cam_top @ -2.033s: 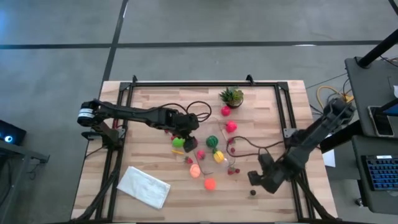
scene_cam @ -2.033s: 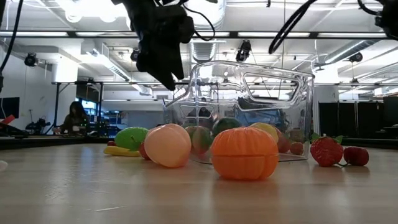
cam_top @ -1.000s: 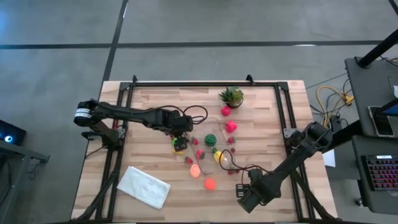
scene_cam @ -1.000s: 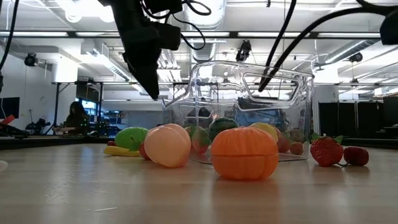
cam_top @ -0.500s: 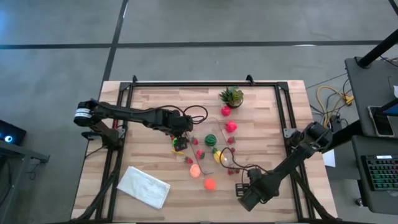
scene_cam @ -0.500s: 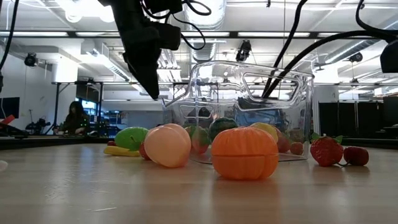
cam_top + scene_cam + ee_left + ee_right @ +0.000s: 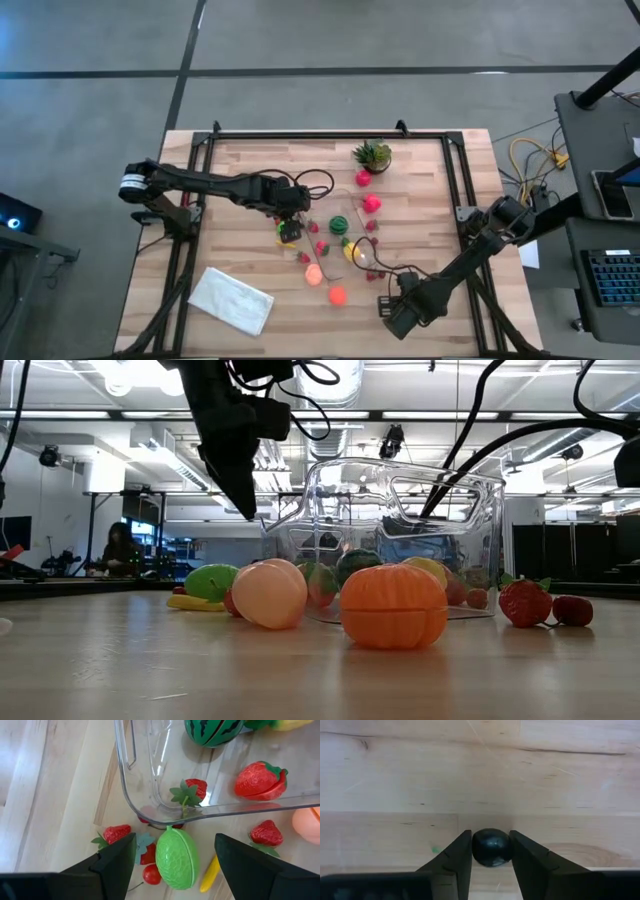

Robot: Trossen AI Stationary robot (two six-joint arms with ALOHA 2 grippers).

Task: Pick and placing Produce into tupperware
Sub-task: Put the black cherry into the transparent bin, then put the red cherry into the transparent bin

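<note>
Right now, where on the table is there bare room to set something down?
Bare wood lies between the potted plant and the table's left edge, and between the white cloth and the orange fruit. It is crowded around the tupperware, where the produce clusters.

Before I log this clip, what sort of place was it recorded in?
Probably a robotics lab or workshop: a wooden table on a bare concrete floor, exposed ceiling ducts and strip lights overhead, and a person at a distant workstation.
</note>
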